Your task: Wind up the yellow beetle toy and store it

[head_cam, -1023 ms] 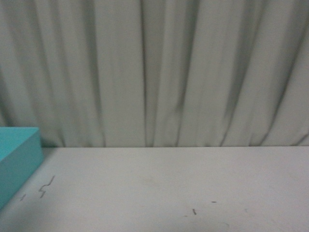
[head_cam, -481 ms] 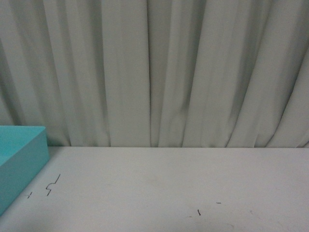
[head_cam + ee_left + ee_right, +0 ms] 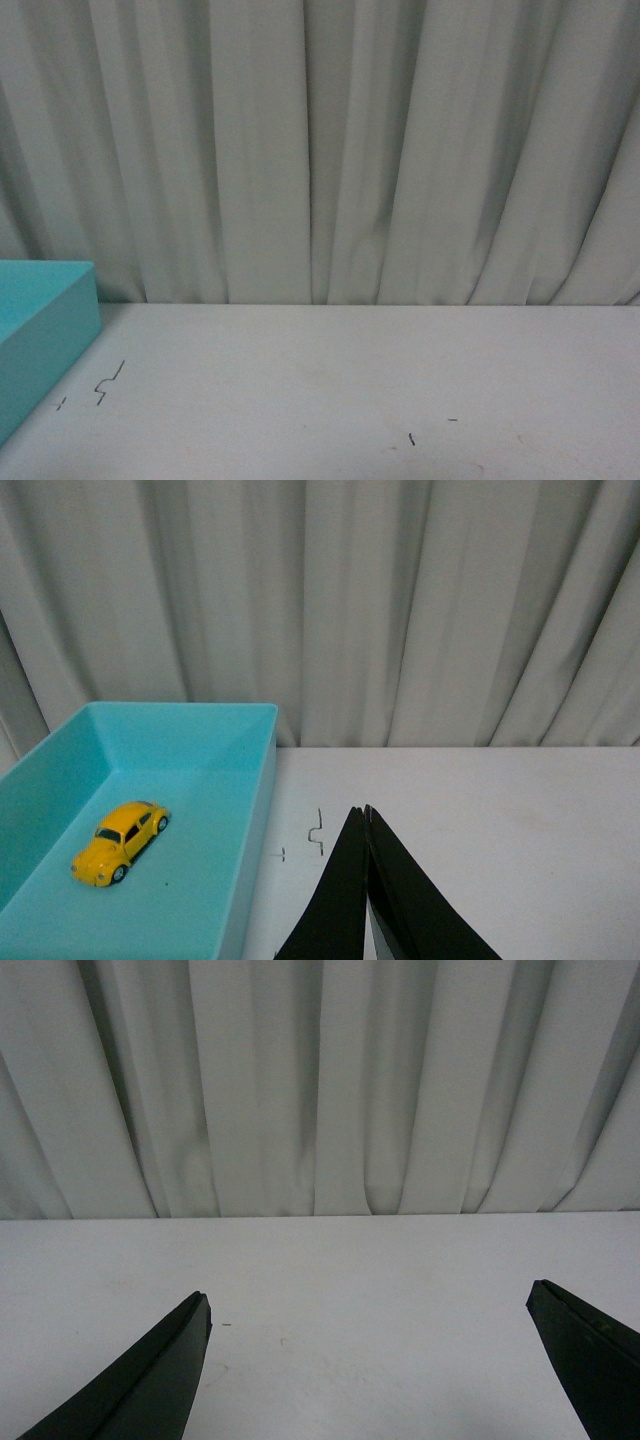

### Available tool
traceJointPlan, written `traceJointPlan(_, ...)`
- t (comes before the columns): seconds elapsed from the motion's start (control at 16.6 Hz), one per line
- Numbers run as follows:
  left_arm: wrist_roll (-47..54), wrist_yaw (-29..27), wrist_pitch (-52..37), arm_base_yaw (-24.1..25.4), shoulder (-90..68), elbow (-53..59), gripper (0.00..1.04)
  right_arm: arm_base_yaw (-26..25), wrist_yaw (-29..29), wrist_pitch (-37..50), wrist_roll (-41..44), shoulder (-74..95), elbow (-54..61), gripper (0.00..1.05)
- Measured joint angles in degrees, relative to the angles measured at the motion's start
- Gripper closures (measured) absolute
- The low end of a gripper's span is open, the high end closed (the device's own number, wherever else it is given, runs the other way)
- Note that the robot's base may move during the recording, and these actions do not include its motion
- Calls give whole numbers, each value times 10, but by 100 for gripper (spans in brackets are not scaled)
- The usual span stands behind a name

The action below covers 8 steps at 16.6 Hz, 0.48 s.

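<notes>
White table (image 3: 480, 810), yellow beetle toy (image 3: 119, 842) in teal bin (image 3: 255, 810), apart from clenched left pincer (image 3: 366, 815), right pincer (image 3: 370, 1305) released

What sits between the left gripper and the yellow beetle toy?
In the left wrist view, only the teal box's near wall and bare table separate the shut left gripper from the yellow beetle toy inside.

Only the fingers are seen of the robot. The left gripper (image 3: 366, 820) has matte black, tapered, blade-like fingers (image 3: 335, 900). The same plain black wedge shape is shown by the right gripper (image 3: 370, 1305).

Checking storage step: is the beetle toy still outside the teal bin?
No, the yellow beetle toy sits on the floor of the teal bin, clear of the shut left pincer.
</notes>
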<state>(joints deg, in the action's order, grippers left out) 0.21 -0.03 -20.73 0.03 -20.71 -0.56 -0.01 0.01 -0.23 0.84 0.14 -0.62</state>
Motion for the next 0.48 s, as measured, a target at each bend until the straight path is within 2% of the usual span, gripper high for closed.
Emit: traceJointPlan(0.48,0,0,48,0,49,0,103,0,0,0,0,0,0,7)
